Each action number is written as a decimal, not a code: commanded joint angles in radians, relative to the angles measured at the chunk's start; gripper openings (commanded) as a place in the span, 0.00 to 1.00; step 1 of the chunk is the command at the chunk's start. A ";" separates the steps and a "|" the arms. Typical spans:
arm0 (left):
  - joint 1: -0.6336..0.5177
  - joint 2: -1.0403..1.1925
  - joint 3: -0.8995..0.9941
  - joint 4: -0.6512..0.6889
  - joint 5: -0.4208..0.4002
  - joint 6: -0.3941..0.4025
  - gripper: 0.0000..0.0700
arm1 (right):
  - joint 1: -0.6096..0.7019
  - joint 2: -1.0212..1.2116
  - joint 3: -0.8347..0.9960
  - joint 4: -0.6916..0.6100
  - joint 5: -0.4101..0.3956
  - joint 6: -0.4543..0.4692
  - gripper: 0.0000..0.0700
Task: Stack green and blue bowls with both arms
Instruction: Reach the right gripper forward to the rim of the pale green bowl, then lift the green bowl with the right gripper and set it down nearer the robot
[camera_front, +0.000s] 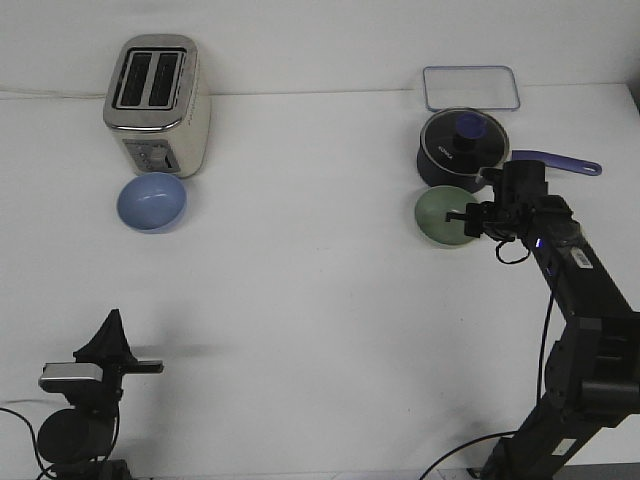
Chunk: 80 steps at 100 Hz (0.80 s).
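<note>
Green bowl (443, 216): the right gripper (463, 217) reaches over its rim, jaws' spread unclear; left gripper (152, 367) likewise unclear.

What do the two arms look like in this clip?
Both are black and jointed. The right arm has thin black cables, a small white label, a blue light and a narrow pincer gripper. The left arm has a silver-grey band.

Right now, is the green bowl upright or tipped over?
Upright. The green bowl sits open side up on the table, its hollow inside showing, beside the saucepan. The right gripper is at its rim.
</note>
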 joint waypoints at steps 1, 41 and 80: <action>0.000 -0.001 -0.019 0.010 -0.006 0.014 0.02 | 0.000 0.016 0.034 -0.011 -0.004 -0.020 0.00; 0.000 -0.001 -0.019 0.010 -0.005 0.014 0.02 | -0.012 -0.255 0.084 -0.091 -0.154 -0.003 0.00; 0.000 -0.001 -0.019 0.014 -0.005 0.014 0.02 | 0.243 -0.554 -0.132 -0.172 -0.204 0.056 0.00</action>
